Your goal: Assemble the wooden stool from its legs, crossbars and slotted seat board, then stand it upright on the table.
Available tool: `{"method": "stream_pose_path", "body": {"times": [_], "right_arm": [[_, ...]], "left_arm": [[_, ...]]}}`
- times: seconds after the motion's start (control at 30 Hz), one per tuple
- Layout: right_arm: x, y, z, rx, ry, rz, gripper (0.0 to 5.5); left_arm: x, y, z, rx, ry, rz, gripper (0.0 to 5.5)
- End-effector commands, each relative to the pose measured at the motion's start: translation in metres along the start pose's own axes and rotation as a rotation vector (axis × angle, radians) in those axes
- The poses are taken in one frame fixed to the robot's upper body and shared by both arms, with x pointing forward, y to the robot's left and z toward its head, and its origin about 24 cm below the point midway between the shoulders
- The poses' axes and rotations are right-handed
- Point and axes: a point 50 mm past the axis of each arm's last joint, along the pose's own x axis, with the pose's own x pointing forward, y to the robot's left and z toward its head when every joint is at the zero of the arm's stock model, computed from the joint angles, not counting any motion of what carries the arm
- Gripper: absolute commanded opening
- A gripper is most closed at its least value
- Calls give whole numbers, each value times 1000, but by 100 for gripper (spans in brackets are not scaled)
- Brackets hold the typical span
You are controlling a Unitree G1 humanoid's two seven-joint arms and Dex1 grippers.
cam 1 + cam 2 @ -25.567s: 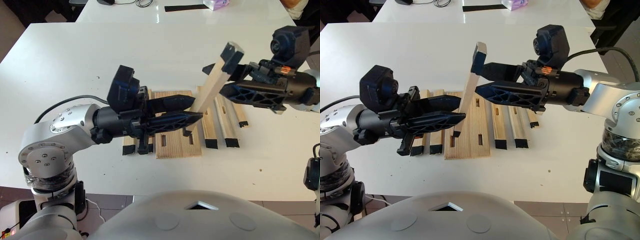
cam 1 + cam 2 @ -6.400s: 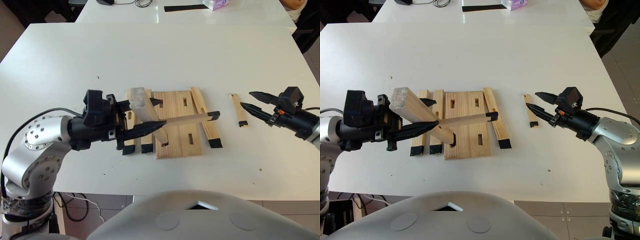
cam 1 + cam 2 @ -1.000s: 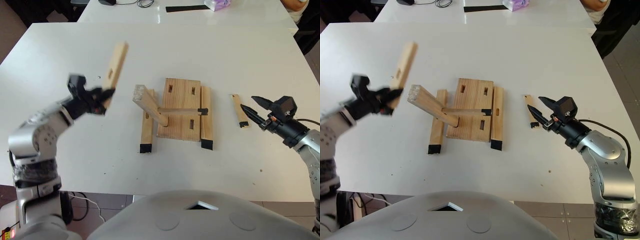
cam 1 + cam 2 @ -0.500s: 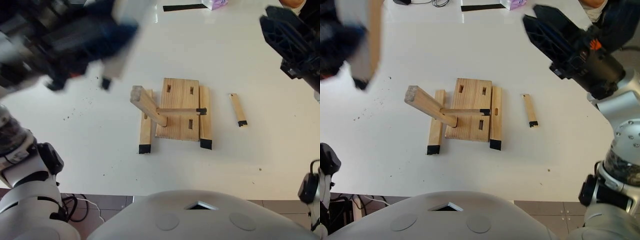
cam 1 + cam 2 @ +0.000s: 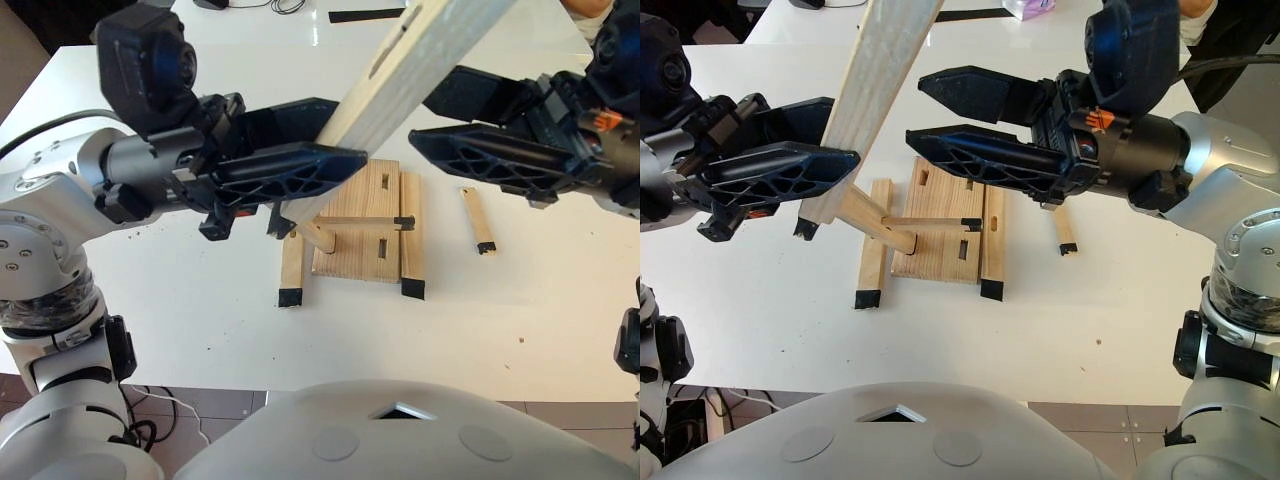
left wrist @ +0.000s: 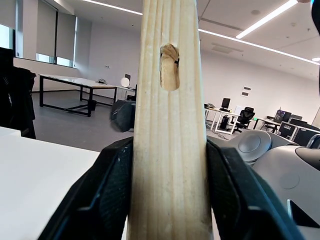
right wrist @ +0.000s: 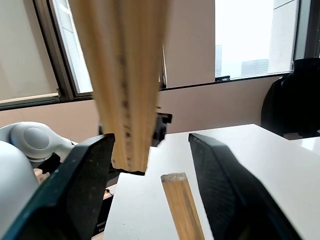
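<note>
Left gripper (image 5: 342, 133) clamps a tilted wooden leg (image 5: 420, 50) high above the seat board (image 5: 365, 195) (flat on the table (image 5: 500, 310)); left wrist view reveals the leg's mortise hole (image 6: 169, 67); right gripper (image 5: 917, 110) hangs alongside, fingers apart.

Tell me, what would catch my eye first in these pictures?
A long wooden leg slants high over the table, clamped in the left pincer. The open right pincer is raised just across from it. Below them, on the white table, lies the slotted seat board, with a second leg leaning up from it.
</note>
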Motion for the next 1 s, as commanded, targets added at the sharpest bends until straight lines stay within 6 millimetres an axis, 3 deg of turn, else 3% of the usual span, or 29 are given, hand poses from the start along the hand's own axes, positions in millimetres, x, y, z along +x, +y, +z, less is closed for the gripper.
{"method": "stream_pose_path", "body": {"times": [0.03,0.23,0.37,0.6,0.83,1.0], "right_arm": [[1,5,8,7,14,32,292],[0,3,13,51,-9,37,364],[-3,-3,19,82,-36,38,364],[4,-7,2,110,35,72,364],[7,-7,2,104,47,106,364],[8,-7,4,91,56,106,299]], "left_arm": [[-4,1,-8,-25,31,11,203],[-11,6,-18,-49,43,36,203],[-14,9,-20,-57,33,51,203],[-12,7,-30,-53,55,50,203],[-9,3,-35,-55,69,29,203],[-10,2,-38,-53,79,29,203]]}}
